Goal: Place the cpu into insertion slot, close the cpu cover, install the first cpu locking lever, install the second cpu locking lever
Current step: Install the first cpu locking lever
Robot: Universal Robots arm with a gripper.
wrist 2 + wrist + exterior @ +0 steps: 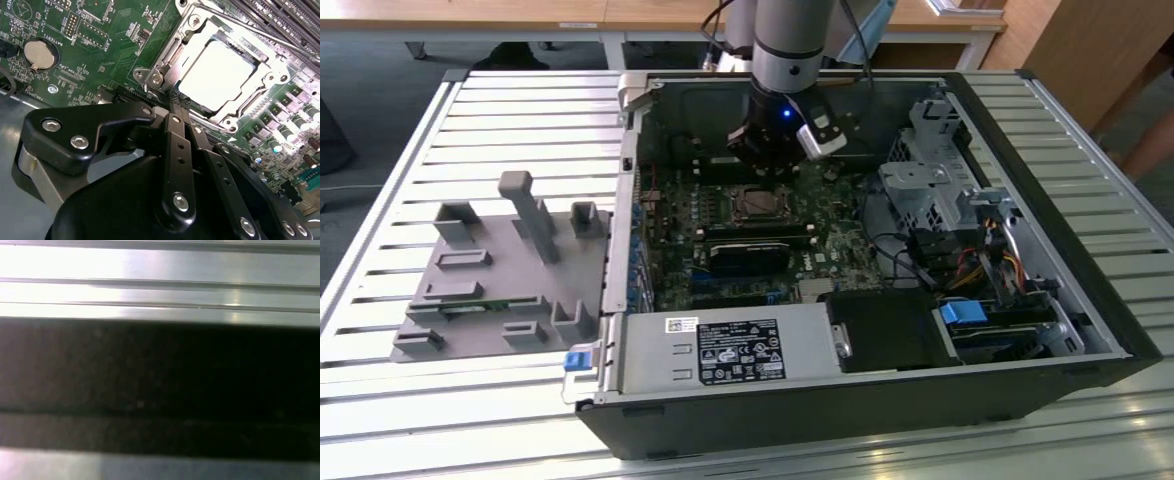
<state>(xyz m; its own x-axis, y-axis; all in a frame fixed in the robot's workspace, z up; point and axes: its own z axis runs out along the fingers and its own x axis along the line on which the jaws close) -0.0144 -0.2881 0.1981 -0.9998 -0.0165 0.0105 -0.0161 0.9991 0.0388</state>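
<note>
Black-fingered pincer [176, 104] pressed shut, holding nothing, tips at corner of grey metal cover frame [197, 37]. Pale square cpu [217, 75] seated in socket on green motherboard [120, 40], cover lowered around it.

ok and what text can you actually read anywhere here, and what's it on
Only 'BATTERY' on the motherboard can be quoted reliably.
Large black label on the power supply: print too small to read.
Small white sticker beside it: too small.
Other white lettering on the motherboard around the coin cell battery: inverted and too blurred.
</note>
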